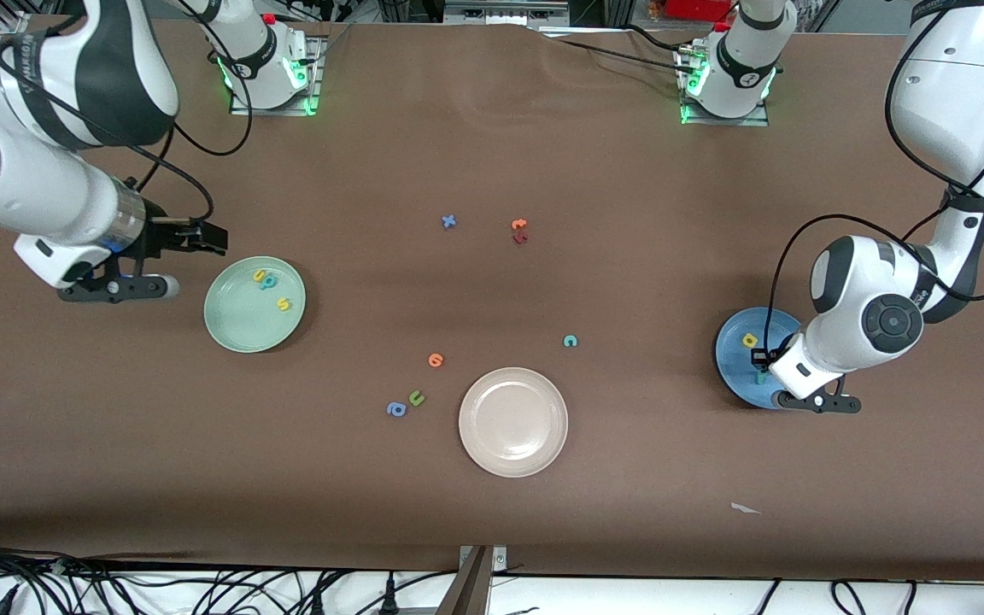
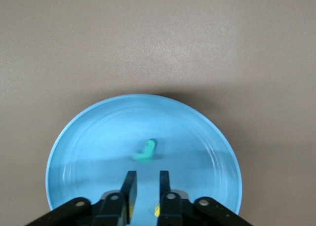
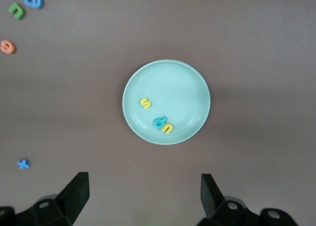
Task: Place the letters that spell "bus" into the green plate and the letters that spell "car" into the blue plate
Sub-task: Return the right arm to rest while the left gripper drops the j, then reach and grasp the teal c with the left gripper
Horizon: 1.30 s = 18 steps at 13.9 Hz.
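A: Brown desk (image 1: 492,154), seen from high above. What sits on the pale green plate (image 1: 236,329)?

B: Three small foam letters: a yellow u (image 1: 259,275) touching a teal p (image 1: 270,281), and a yellow s (image 1: 284,303) a little nearer the camera. The plate lies toward the right arm's end of the desk.

A: And the right hand (image 3: 143,196)?

B: It hangs above the desk just beside that plate, holding nothing, fingers spread wide apart.

A: Where is the blue plate (image 1: 731,359)?

B: Toward the left arm's end. A yellow a (image 1: 750,340) and a teal r (image 2: 145,152) lie in it. The left hand (image 2: 145,179) is low over the plate, fingers a narrow gap apart with nothing between them; the r lies just ahead of the tips.

A: Is the teal c (image 1: 571,341) in a plate?

B: No, it rests on the bare desk between the two plates, near a beige-white plate (image 1: 513,457).
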Available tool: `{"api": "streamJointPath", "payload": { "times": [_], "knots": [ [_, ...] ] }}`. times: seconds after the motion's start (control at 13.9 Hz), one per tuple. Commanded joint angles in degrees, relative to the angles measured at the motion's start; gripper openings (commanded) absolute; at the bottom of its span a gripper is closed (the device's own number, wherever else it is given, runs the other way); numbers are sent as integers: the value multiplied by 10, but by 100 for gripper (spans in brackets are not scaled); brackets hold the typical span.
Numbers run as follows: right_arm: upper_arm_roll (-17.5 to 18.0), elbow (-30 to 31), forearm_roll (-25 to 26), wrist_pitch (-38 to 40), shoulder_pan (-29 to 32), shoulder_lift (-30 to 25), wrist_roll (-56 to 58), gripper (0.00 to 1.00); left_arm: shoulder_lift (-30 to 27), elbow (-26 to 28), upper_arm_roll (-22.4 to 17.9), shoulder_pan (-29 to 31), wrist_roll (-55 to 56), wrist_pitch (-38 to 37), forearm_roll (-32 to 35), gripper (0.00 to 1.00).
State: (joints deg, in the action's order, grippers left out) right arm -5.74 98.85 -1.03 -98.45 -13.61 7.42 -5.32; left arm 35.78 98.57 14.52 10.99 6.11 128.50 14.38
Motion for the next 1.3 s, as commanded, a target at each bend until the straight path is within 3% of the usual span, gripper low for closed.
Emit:
{"api": "streamJointPath", "payload": {
  "times": [0.0, 0.14, 0.5, 0.72, 1.08, 1.22],
  "knots": [
    [95, 52, 11, -4, 137, -112, -1, 100, -6, -3, 17, -7, 18, -9, 14, 100],
    [93, 23, 13, 46, 152, -129, 1, 100, -4, -4, 53, -35, 117, -9, 13, 100],
    [79, -19, 15, 51, 148, -99, 2, 100, 10, -5, 58, -166, 344, 0, -3, 100],
    [26, -17, 10, 49, 109, -96, 5, 100, 19, 10, 57, -214, 407, 72, -30, 100],
    [28, -19, 16, 50, 106, -86, 3, 100, 48, 13, 46, -262, 468, 142, -23, 100],
    [29, -19, 17, 49, 106, -85, 5, 100, 57, 7, 45, -265, 486, 143, 5, 94]
  ]
}}
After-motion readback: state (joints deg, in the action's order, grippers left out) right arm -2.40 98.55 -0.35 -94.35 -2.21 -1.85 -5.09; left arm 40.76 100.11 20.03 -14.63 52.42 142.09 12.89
